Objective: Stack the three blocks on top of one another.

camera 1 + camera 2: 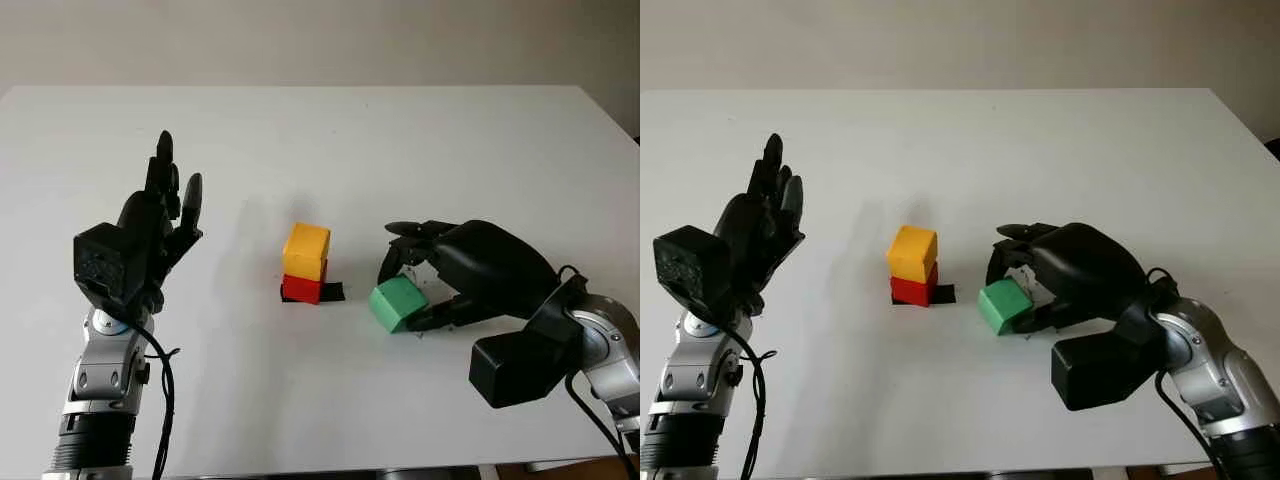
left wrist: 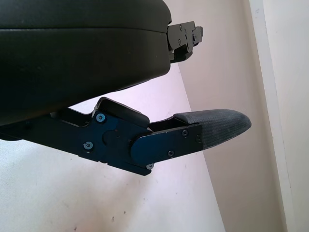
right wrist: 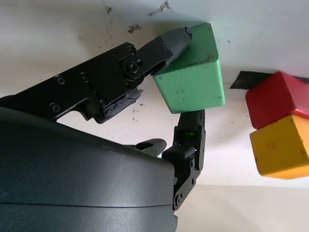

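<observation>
My right hand (image 1: 440, 275) is curled around the green block (image 1: 398, 303), one finger (image 3: 171, 41) pressed on its far top edge and another (image 3: 192, 130) against the opposite face, so the block is pinched between them. The block is a cube with no long axis to speak of; it sits skewed, one corner turned toward me and its top face tipped a little. I cannot tell whether it still touches the bench (image 1: 420, 140) or is just off it.

Just to the left of the green block stands the stack: the yellow block (image 1: 306, 251) on top of the red block (image 1: 303, 288), the yellow one twisted slightly against the red. The red block stands on a strip of black tape (image 1: 333, 292) that pokes out toward my right hand. A narrow gap of bare bench separates the green block from the stack; they are near but not touching.

My left hand (image 1: 160, 220) is open, raised over the bench's left part with its fingers pointing away from me, well apart from the blocks and holding nothing.

The bench is white and wide. Bare surface runs behind the stack to the far edge and in front of it to the near edge. The right edge lies well beyond my right hand.
</observation>
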`<state>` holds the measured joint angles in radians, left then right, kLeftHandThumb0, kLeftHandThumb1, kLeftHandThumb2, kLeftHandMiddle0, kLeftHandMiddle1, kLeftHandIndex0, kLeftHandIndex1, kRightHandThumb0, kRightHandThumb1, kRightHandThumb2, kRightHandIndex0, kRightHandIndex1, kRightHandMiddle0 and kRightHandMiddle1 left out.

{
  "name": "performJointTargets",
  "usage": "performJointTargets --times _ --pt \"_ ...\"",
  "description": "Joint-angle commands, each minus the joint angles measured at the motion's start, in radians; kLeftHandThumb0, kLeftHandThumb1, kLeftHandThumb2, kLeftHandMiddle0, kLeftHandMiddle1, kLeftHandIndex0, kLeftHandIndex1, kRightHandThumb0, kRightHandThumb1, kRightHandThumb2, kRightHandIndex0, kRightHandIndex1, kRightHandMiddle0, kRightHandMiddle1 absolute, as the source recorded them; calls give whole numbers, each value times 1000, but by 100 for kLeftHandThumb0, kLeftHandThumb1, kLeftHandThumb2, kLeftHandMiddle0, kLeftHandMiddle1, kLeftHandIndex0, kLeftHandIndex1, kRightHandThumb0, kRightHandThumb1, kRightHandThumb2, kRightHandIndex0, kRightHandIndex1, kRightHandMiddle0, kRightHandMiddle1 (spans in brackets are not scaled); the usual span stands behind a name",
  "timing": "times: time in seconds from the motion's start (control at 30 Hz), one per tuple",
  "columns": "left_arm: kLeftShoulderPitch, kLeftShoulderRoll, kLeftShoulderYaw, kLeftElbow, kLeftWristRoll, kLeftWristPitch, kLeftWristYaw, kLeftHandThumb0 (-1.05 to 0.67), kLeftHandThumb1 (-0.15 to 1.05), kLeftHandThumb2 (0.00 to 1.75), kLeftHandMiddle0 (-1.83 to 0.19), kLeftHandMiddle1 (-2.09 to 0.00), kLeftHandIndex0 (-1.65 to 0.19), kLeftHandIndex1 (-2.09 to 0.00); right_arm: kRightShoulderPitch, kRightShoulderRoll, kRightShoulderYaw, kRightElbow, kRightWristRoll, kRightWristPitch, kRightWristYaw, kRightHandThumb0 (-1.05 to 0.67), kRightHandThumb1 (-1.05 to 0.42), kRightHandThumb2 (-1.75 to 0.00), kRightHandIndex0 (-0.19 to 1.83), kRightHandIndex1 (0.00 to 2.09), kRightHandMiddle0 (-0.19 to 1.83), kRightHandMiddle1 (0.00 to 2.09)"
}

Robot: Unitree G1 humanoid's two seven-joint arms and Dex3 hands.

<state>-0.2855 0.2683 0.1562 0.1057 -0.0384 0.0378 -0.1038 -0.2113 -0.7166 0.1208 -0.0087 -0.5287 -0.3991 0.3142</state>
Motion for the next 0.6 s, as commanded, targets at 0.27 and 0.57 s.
performJointTargets --times 0.27,0.57 --pt "-3 0 -4 -15 10 3 7 -83 105 65 17 -5 17 -5 -213 4 -64 123 348 100 237 -43 -92 -6 37 6 49 131" --pt "-7 4 -5 -11 9 3 2 -83 105 65 18 -5 18 -5 -460 3 -64 318 465 118 414 -41 -93 -5 34 4 42 136"
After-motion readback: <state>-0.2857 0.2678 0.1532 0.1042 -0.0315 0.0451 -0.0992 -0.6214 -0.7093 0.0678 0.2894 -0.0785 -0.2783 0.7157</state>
